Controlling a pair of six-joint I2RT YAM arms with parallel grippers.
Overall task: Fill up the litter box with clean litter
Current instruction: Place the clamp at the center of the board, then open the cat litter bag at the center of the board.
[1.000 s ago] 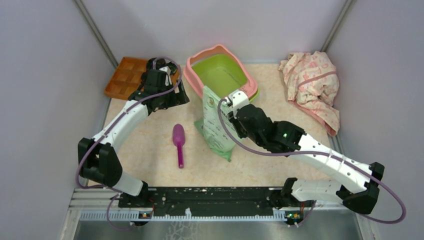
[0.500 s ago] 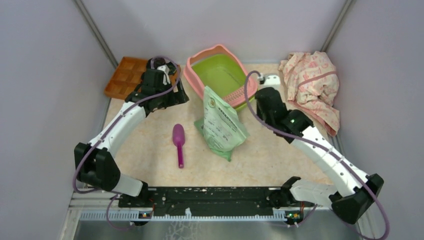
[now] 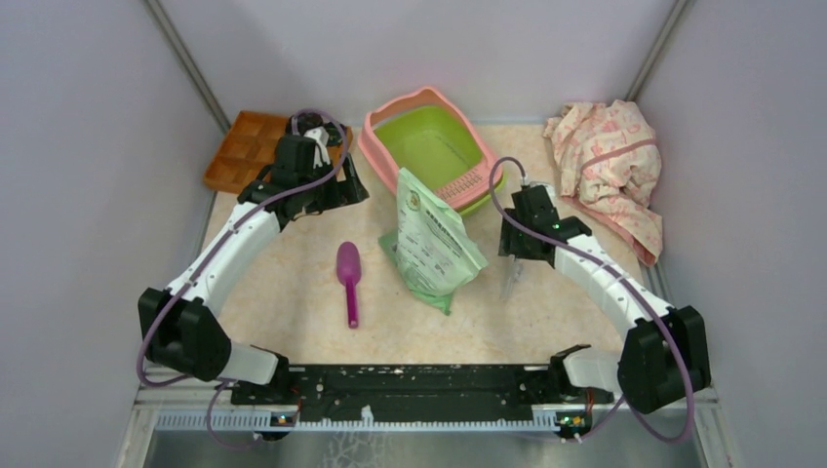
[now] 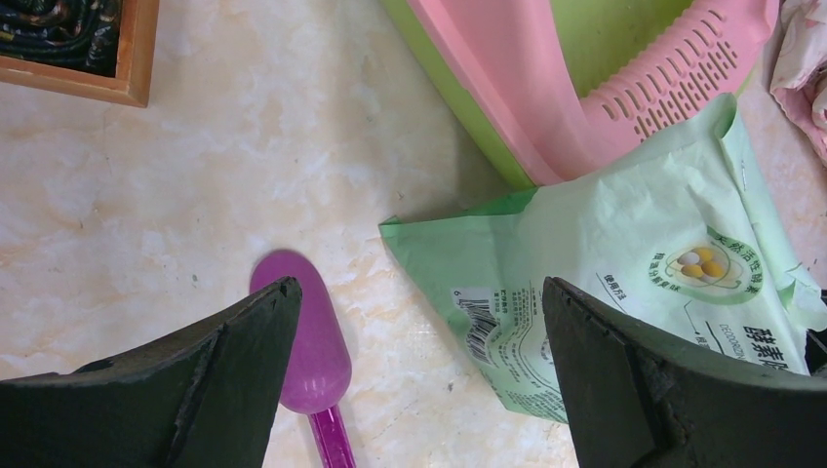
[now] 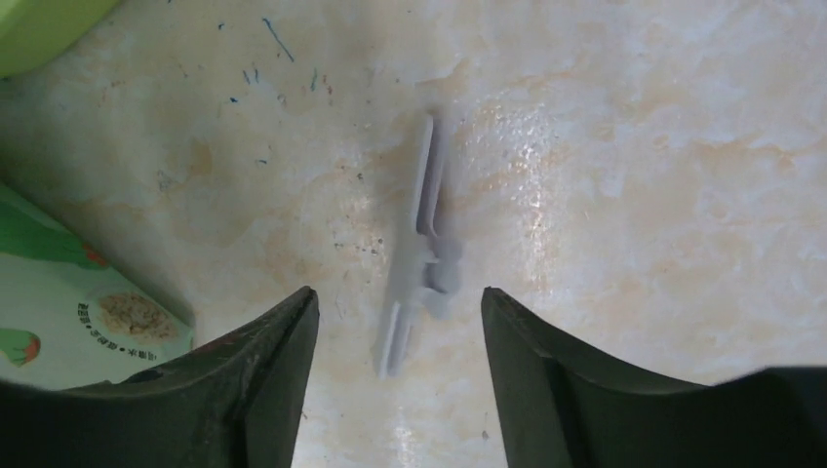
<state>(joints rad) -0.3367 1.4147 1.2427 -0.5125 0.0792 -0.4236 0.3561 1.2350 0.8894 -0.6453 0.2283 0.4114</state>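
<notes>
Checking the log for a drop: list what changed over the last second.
The right claw left the top of the bag, swung right, then drew back toward its base and let go of the pale clip, now below its open jaws. The bag spread wider. The left claw, scoop and litter box stayed put.

overhead wide, wrist cameras close, sharing bag

Purple scoop mid-table; wooden tray far-left; floral cloth (crumpled) far-right.
</notes>
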